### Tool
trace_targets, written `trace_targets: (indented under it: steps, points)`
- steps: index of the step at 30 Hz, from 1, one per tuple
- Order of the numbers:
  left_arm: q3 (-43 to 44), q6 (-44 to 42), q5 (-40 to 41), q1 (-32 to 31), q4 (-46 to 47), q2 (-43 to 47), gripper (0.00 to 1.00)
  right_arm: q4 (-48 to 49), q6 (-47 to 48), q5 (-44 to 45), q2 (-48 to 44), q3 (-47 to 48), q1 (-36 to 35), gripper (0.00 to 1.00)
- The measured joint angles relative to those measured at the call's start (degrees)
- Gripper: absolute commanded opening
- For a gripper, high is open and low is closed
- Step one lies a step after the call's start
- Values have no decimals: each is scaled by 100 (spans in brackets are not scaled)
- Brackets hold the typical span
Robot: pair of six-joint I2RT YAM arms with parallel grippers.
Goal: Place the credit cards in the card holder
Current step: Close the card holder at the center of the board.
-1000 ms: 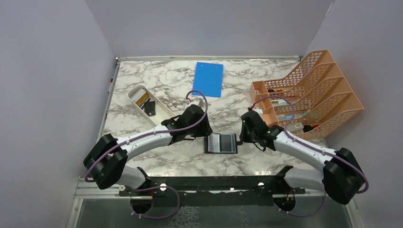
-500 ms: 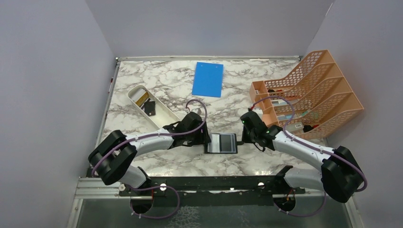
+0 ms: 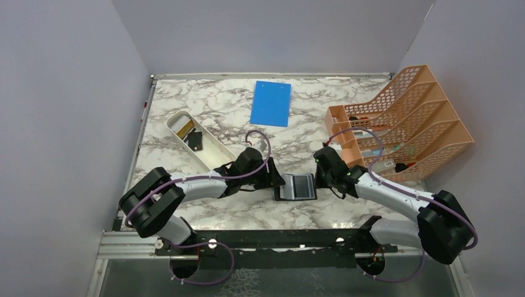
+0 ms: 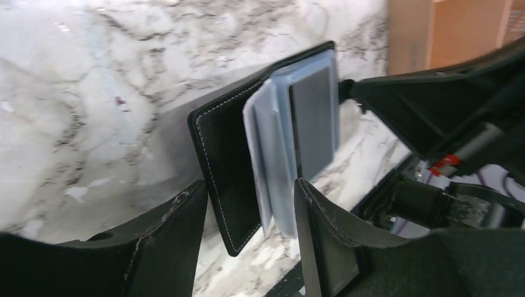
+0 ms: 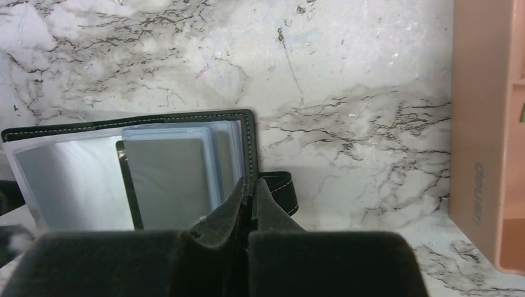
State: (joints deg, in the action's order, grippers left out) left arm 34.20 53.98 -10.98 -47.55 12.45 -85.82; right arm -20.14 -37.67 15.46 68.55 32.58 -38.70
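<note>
Small black folding card holder (image 3: 297,187), grey-blue sleeves inside, is lying half open on the grey-veined marble table (image 3: 216,111). The left gripper (image 4: 249,185) is straddling the holder's tilted-up left cover, fingers released and partly open. The right gripper (image 5: 249,185) is pinching the holder's right edge, fingers clenched. The yellowish credit card (image 3: 184,127) and the dark credit card (image 3: 195,140) are lying in the white oblong tray (image 3: 215,148), well apart from the holder, off its far-left side.

Open card holder (image 3: 296,187); credit cards (image 3: 195,140) in tray (image 3: 214,148).
</note>
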Motion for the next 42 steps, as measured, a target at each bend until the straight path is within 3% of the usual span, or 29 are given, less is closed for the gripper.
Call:
trace_targets:
  steps: [16, 21, 26, 29, 32, 36, 42]
  points:
    - [457, 151, -350, -586, 632, 26, 55, 634, -2, -887, 2, -120, 2, 1]
    - [568, 118, -374, -656, 758, -76, 43, 807, -52, -1180, 15, -129, 2, 1]
    - [568, -20, -345, -654, 785, -334, 39, 728, -98, -1134, 28, -129, 0, 18]
    - [584, -127, -323, -654, 785, -470, 37, 472, -131, -922, 9, -103, 0, 22]
    - [728, -245, -280, -656, 743, -564, 37, 122, -131, -708, -133, -26, 0, 22]
    - [1016, -457, -131, -656, 529, -669, 44, -144, -129, -542, -389, 94, 2, 14]
    - [1329, -758, 140, -654, 68, -745, 42, -254, -107, -522, -417, 109, 0, 11]
